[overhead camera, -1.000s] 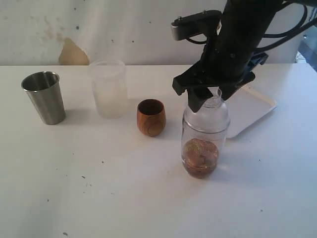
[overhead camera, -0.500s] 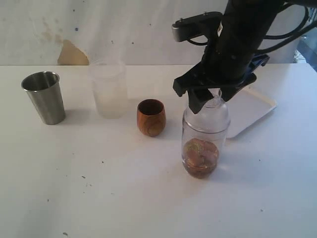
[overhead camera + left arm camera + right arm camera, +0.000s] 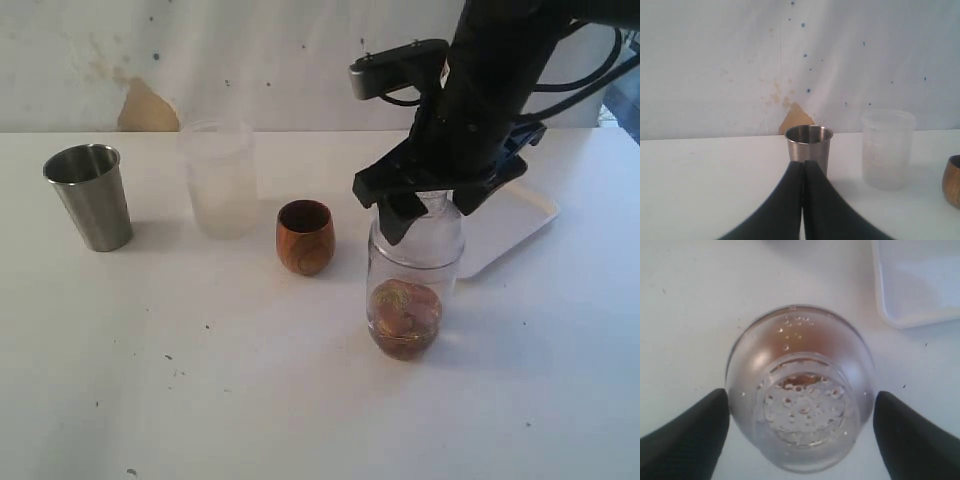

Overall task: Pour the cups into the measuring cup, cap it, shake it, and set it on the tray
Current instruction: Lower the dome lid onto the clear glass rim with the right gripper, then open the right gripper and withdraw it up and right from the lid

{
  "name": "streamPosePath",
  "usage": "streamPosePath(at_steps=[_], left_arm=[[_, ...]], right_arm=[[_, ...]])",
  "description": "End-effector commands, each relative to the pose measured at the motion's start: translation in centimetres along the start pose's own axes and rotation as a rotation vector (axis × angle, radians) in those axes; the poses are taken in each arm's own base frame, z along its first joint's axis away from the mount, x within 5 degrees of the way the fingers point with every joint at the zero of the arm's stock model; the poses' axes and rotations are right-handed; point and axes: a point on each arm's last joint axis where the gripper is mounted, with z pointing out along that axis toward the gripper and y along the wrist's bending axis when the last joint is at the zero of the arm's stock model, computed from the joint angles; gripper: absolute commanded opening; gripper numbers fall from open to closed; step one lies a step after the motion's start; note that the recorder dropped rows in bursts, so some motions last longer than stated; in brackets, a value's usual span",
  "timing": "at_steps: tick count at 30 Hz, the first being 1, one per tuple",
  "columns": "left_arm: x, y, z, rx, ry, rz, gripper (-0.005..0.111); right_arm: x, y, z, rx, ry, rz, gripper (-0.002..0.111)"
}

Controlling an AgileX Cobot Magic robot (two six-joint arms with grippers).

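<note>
On the white table (image 3: 250, 400) four vessels stand in a loose row. The steel tumbler (image 3: 88, 195) is far left. The frosted plastic cup (image 3: 218, 180) stands to its right. The small wooden cup (image 3: 304, 236) is near the middle, close to the plastic cup. The measuring cup (image 3: 415, 280) is right of the wooden cup and nearer, upright, with brown liquid (image 3: 403, 318) in its bottom. A clear cap (image 3: 807, 412) beaded with droplets sits on its top. The white tray (image 3: 515, 225) lies just behind and to the right of the measuring cup, partly hidden by the right arm. Nothing stands on the part that shows.

The right gripper (image 3: 428, 212) hangs straight over the measuring cup. Its jaws are spread wide, and the black fingers (image 3: 687, 437) flank the top with a gap to the cap on each side, so it clamps nothing. The left gripper (image 3: 803, 162) has its jaws pressed together and empty. It hovers well above the table, short of the steel tumbler and pointing at it.
</note>
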Motion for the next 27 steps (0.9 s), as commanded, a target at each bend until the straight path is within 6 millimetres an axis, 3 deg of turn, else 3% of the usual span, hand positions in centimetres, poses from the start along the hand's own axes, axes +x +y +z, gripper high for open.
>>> streamPosePath(at_steps=[1, 14, 22, 27], left_arm=[[0.1, 0.0, 0.0, 0.004, -0.003, -0.010, 0.000], [0.1, 0.0, 0.0, 0.004, -0.003, -0.010, 0.000], [0.1, 0.0, 0.0, 0.004, -0.003, -0.010, 0.000], [0.1, 0.0, 0.0, 0.004, -0.003, -0.010, 0.000]], right_arm=[[-0.2, -0.2, -0.7, 0.023, -0.019, -0.006, 0.073], [0.3, -0.4, -5.4, 0.036, -0.159, -0.017, 0.073], [2.9, -0.5, -9.6, 0.036, -0.387, -0.018, 0.073], [5.6, -0.4, -10.1, 0.034, -0.537, -0.022, 0.073]])
